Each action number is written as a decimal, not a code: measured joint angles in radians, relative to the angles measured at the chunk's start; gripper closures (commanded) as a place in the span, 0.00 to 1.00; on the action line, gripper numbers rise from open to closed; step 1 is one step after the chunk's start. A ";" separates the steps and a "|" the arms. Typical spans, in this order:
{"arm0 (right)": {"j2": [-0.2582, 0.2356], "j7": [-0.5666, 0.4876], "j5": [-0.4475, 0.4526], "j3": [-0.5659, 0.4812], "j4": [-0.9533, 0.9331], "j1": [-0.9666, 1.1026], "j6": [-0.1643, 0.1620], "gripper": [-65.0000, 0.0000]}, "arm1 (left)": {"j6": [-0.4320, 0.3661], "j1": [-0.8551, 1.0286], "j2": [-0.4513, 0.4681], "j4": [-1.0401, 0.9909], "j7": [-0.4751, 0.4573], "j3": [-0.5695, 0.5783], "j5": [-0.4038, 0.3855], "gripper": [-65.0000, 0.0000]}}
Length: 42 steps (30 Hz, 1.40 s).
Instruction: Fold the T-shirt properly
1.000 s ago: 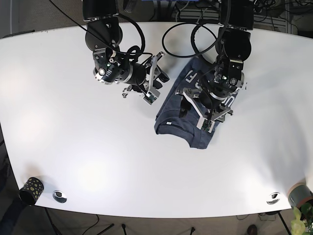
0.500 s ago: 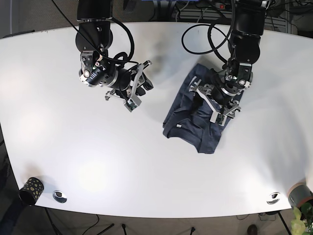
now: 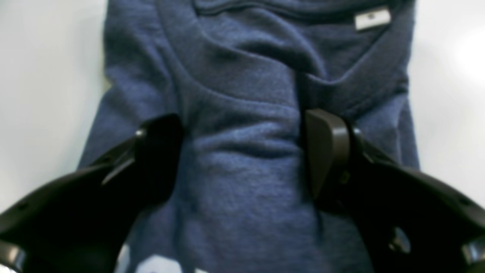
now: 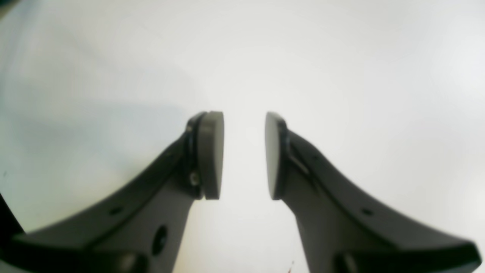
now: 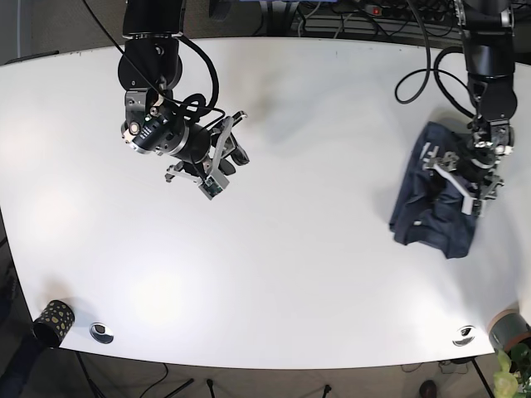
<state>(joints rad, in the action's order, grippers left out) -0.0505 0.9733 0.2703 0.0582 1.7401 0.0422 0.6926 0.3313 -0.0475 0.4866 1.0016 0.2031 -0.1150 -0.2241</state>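
- The navy T-shirt (image 5: 436,203) lies as a compact folded bundle near the edge of the white tabletop (image 5: 315,274) on the left arm's side, its neck label (image 3: 372,18) facing up; the folding looks nearly or fully done, and the step in hand seems to be placing or tidying the bundle.
- The left claw (image 3: 242,153) has its jaws spread wide, down on the cloth and straddling a raised ridge just below the collar; it presses on the shirt and slides it along.
- The right claw (image 4: 244,155) hangs over bare tabletop well apart from the shirt, jaws parted by a narrow gap, holding nothing.
- A sensible next move is to keep sliding the shirt to the table's edge on the left arm's side without dragging the layers loose.
- Count: one T-shirt, two claws, one patterned cup (image 5: 52,322) at the near corner, two small round fittings (image 5: 101,332) along the near edge.
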 measured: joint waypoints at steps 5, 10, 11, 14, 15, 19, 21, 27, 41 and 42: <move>-0.002 0.001 -0.001 0.001 0.000 0.003 0.000 0.74 | -0.012 0.011 0.109 -0.085 -0.045 -0.036 0.018 0.30; -0.003 0.000 -0.001 0.000 0.000 0.002 0.000 0.74 | -0.024 0.015 0.189 -0.149 -0.046 -0.035 0.051 0.30; -0.003 0.000 -0.001 0.001 0.000 0.002 0.000 0.74 | -0.024 0.018 0.204 -0.164 -0.050 -0.035 0.051 0.30; -0.003 0.004 -0.003 0.001 0.015 0.005 0.000 0.74 | -0.025 0.021 0.242 -0.224 -0.086 -0.036 0.063 0.30; -0.005 0.004 -0.003 0.001 0.026 0.005 0.000 0.74 | -0.029 0.023 0.253 -0.245 -0.102 -0.036 0.064 0.30; -0.014 0.003 -0.003 -0.001 0.058 0.003 0.000 0.74 | -0.029 0.026 0.280 -0.275 -0.124 -0.036 0.071 0.30; -0.016 0.000 -0.003 -0.001 0.061 0.003 0.000 0.74 | -0.032 0.028 0.288 -0.270 -0.111 -0.036 0.075 0.30; -0.016 0.000 -0.003 0.000 0.061 0.005 0.000 0.74 | -0.034 0.047 0.304 -0.197 -0.049 -0.032 -0.004 0.30; -0.055 -0.414 -0.323 0.099 0.043 0.021 0.005 0.75 | -0.120 0.113 0.138 0.172 -0.046 -0.116 -0.043 0.30; -0.054 -0.467 -0.350 0.105 0.030 0.021 0.005 0.75 | -0.123 0.111 0.114 0.190 -0.048 -0.118 -0.043 0.31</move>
<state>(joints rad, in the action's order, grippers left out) -0.1047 0.5064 -0.0795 0.1631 1.7699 0.0628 0.6971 0.2081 0.0631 0.6010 1.1919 0.1547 -0.2333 -0.2672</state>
